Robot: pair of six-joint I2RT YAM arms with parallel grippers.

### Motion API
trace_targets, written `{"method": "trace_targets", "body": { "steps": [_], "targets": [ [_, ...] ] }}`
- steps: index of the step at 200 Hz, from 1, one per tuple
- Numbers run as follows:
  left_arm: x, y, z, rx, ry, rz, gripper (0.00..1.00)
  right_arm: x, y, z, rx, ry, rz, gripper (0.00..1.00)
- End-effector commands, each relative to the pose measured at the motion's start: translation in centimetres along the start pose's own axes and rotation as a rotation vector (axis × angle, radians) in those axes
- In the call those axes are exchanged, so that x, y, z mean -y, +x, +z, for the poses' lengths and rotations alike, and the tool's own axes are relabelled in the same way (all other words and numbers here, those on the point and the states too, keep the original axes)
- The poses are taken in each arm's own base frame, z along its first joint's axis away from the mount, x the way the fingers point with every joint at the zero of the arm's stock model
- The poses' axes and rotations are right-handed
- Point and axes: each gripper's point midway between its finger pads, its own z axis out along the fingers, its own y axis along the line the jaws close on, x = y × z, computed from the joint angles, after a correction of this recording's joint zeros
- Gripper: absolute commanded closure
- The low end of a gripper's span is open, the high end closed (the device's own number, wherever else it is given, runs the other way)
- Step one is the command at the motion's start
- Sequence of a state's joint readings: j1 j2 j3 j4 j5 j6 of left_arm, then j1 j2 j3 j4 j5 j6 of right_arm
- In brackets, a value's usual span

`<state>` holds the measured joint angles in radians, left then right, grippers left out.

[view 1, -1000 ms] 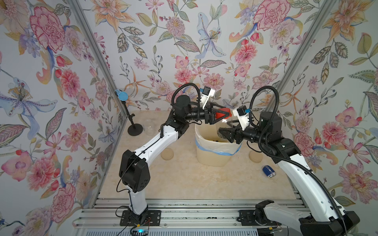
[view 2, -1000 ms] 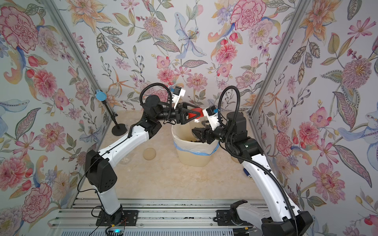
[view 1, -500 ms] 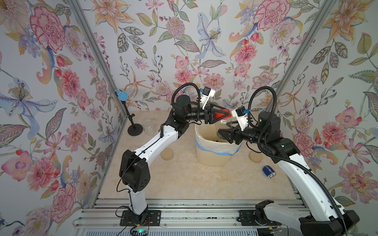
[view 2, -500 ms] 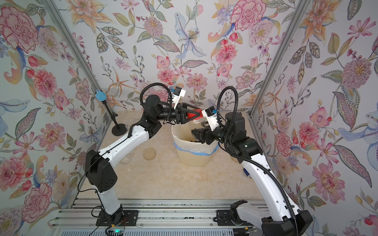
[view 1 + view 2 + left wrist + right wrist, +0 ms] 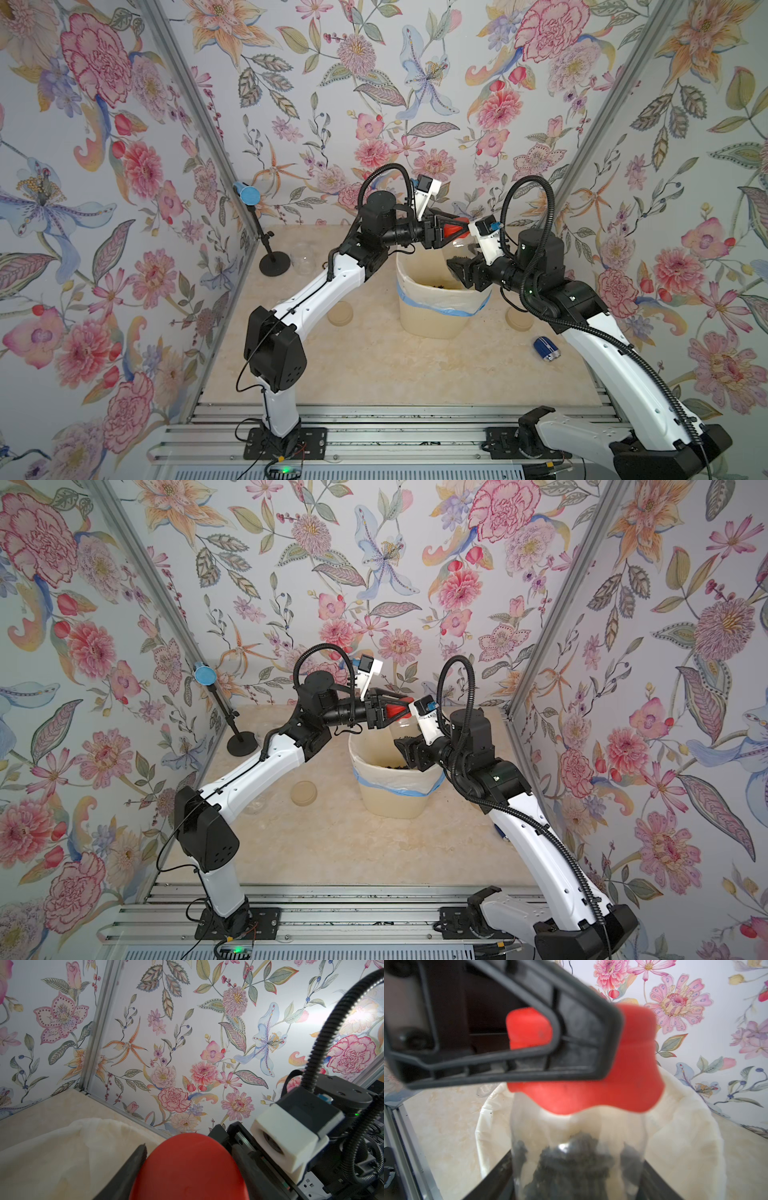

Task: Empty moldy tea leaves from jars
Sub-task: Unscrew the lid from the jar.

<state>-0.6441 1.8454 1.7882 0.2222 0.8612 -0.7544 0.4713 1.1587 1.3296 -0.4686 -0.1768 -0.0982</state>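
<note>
Above the cream ribbed bin, frame centre: your right gripper clamps the narrow clear jar.
Left gripper: just pinched shut on its red screw cap.
Dark crumbly tea leaves: inside the jar.
Meaning: you can likely unscrew now.

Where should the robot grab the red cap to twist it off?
Grip the red cap around its round side, coming level from the robot's left, as the left gripper does. The jar stands upright in the right gripper, leaving the cap's sides free.
</note>
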Motion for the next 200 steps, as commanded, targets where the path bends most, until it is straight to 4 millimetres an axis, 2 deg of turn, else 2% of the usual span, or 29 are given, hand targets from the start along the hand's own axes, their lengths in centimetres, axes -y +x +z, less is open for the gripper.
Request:
{"method": "trace_targets", "body": {
  "steps": [1, 29, 48, 65, 119, 169, 200],
  "targets": [
    [-0.9, -2.2, -1.7, 0.063, -0.171, -0.026, 0.53, 2.9, -2.2, -0.9, 0.051, 0.209, -0.077, 0.48],
    [-2.7, -1.9, -2.1, 0.06, -0.288, -0.036, 0.52, 3.6, -2.2, -0.5, 0.026, 0.357, -0.149, 0.48],
    [-3.7, -1.6, -2.2, 0.056, -0.321, -0.053, 0.53, 3.4, -2.2, 0.0, 0.017, 0.379, -0.166, 0.49],
    [-3.8, -1.8, -2.1, 0.068, -0.322, -0.068, 0.54, 3.1, -2.2, 0.3, 0.022, 0.382, -0.185, 0.49],
    [-5.0, -3.2, -3.3, 0.138, -0.374, -0.129, 0.55, 3.6, -1.7, -0.1, 0.026, 0.433, -0.199, 0.49],
    [-4.5, -6.0, -4.2, 0.209, -0.361, -0.161, 0.56, 3.8, -0.9, 0.2, 0.004, 0.442, -0.211, 0.49],
    [-4.0, -8.0, -4.6, 0.26, -0.272, -0.221, 0.57, 3.7, -0.7, 0.2, 0.005, 0.439, -0.215, 0.5]
  ]
}}
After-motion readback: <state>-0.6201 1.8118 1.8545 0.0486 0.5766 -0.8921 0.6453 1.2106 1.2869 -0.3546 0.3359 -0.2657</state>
